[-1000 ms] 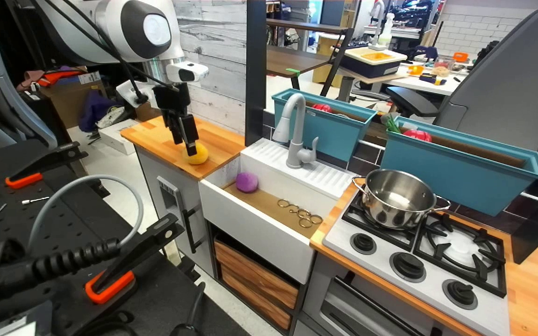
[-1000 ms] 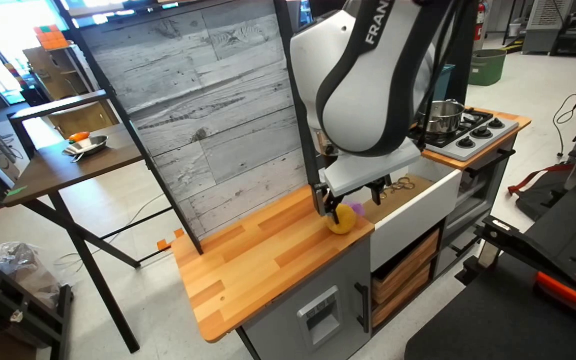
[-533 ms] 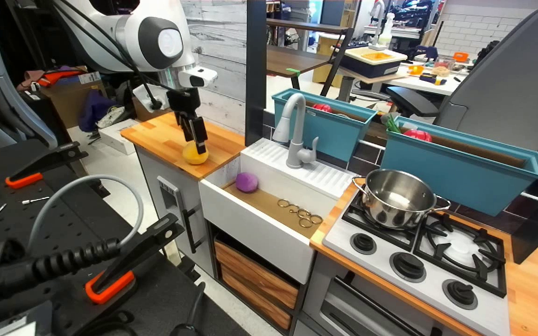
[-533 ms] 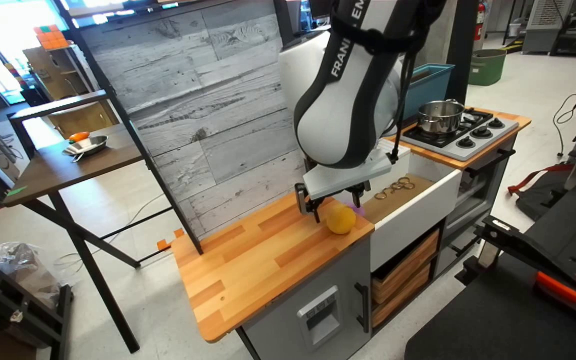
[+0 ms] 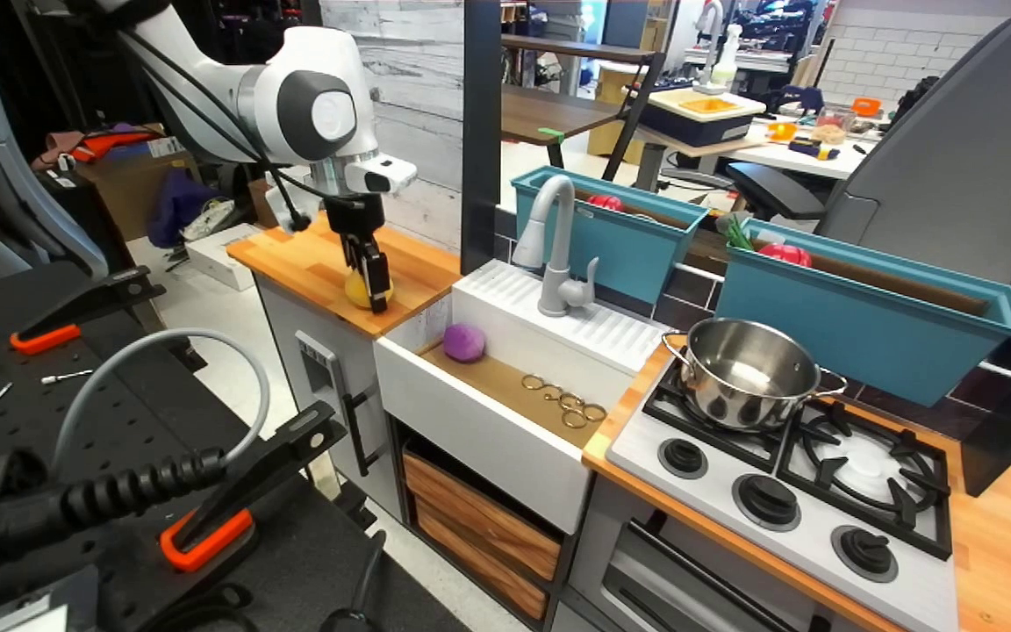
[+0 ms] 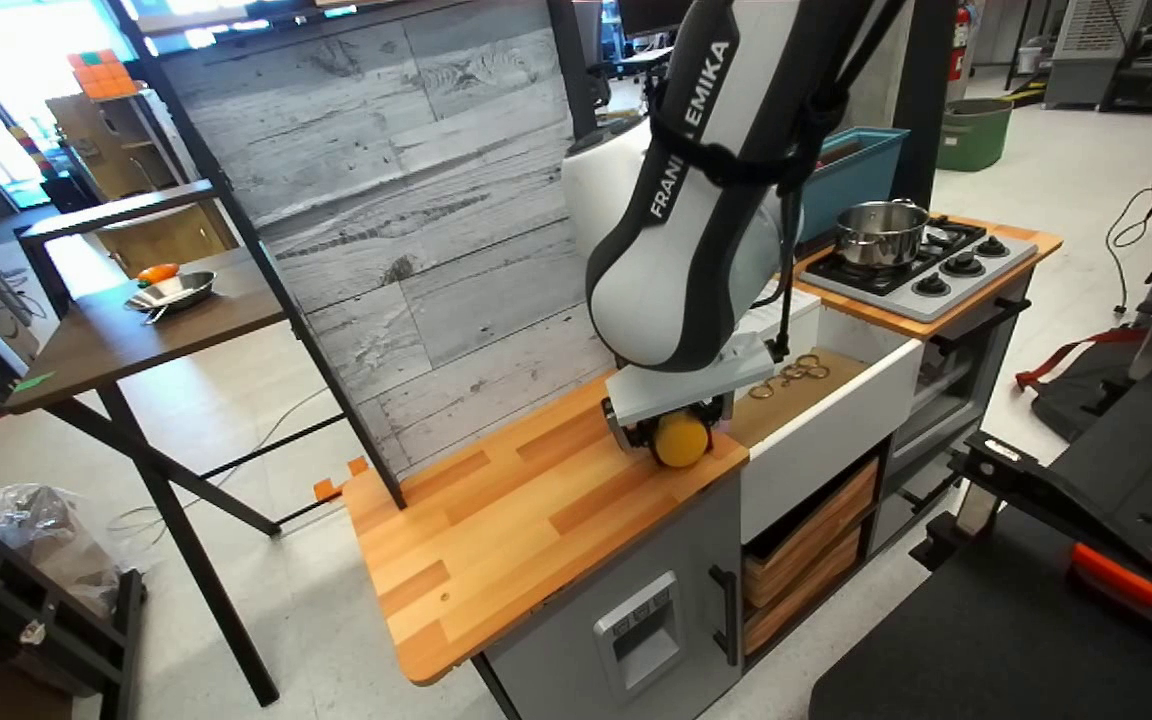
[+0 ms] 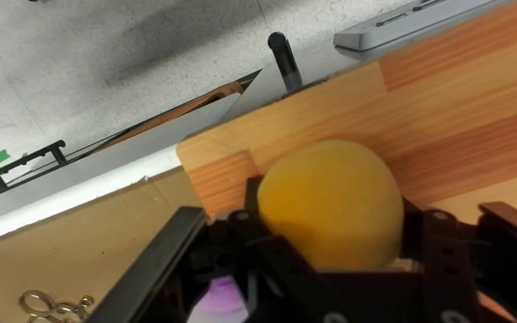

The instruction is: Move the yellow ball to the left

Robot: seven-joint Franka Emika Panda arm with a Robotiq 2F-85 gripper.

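Note:
The yellow ball (image 5: 356, 290) rests on the wooden counter (image 5: 286, 250) near its edge beside the sink. It also shows in the other views (image 6: 682, 440) (image 7: 330, 202). My gripper (image 5: 370, 293) points down over the ball, its fingers on either side. In the wrist view the black fingers (image 7: 252, 197) meet the ball's left and right sides, and the gripper (image 7: 328, 211) is still closing on it. In an exterior view the near finger hides part of the ball.
The white sink (image 5: 470, 412) holds a purple object (image 5: 463, 342) and metal rings (image 5: 569, 404). A grey faucet (image 5: 555, 246) stands behind it. A steel pot (image 5: 747, 373) sits on the stove. A grey wood-pattern wall (image 6: 416, 220) rises behind the counter.
My gripper has moved down over the yellow ball and its fingers have come in against the ball's sides. The ball stays in nearly the same place on the counter.

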